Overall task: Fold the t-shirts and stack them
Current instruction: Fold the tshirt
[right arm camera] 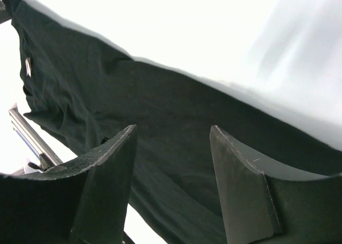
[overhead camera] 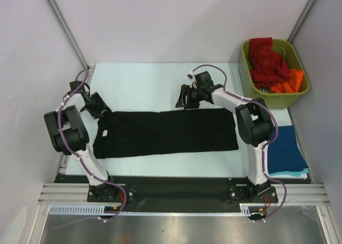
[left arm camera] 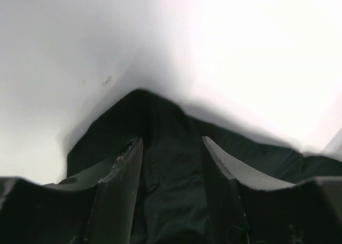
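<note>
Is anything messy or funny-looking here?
Nothing looks broken or spilled. The only messy bit is the red shirt and orange shirt, crumpled in a heap in the green bin at the far right corner. The black shirt lies flat in a long strip, and the blue shirt sits neatly folded.

The right arm hides the left edge of the dark blue t-shirt; beneath, only a sliver, perhaps a teal t-shirt, shows.
</note>
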Controlling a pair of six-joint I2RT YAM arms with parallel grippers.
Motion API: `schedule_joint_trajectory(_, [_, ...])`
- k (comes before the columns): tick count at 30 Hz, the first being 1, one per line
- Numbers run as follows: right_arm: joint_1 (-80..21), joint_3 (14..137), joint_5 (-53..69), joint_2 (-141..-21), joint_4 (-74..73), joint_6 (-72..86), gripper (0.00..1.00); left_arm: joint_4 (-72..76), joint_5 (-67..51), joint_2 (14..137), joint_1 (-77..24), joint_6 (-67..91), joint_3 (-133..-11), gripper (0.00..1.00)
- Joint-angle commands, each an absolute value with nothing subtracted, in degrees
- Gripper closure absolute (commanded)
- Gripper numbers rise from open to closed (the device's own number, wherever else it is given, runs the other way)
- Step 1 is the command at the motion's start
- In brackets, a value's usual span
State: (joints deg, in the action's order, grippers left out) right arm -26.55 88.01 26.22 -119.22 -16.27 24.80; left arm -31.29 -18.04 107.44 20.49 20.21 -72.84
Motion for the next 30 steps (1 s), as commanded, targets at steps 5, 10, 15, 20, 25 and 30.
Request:
schedule_joint_trajectory(5, [-25.67,88.15,26.55,-120.31,-15.2,25.75,0.39,-31.38,-14.15,111.88,20.3,21.62,-80.07,0.47])
schedule_joint_trajectory(10, [-24.61,87.89,24.62,-121.9,-15.99,27.42,0.41,-32.96,-13.71,114.87,20.3,21.01,-82.18,0.59])
schedule_joint_trajectory(15, [-23.56,86.14,21.37,-121.82,-17.31,26.9,0.44,-32.52,-15.38,116.63,20.39,21.09,-83.41,0.91])
schedule_joint_trajectory(20, [-22.5,84.64,15.22,-122.52,-18.54,26.63,0.46,-31.82,-10.65,117.25,20.48,21.01,-85.43,1.0])
schedule_joint_trajectory(25, [-21.45,84.9,11.43,-124.89,-19.43,25.05,0.46,-29.62,-11.07,117.68,20.83,20.48,-86.57,1.0])
schedule_joint_trajectory(30, [-22.41,89.46,10.29,-123.67,-23.81,23.21,0.41,-31.65,-9.15,111.4,20.74,22.05,-83.07,0.36])
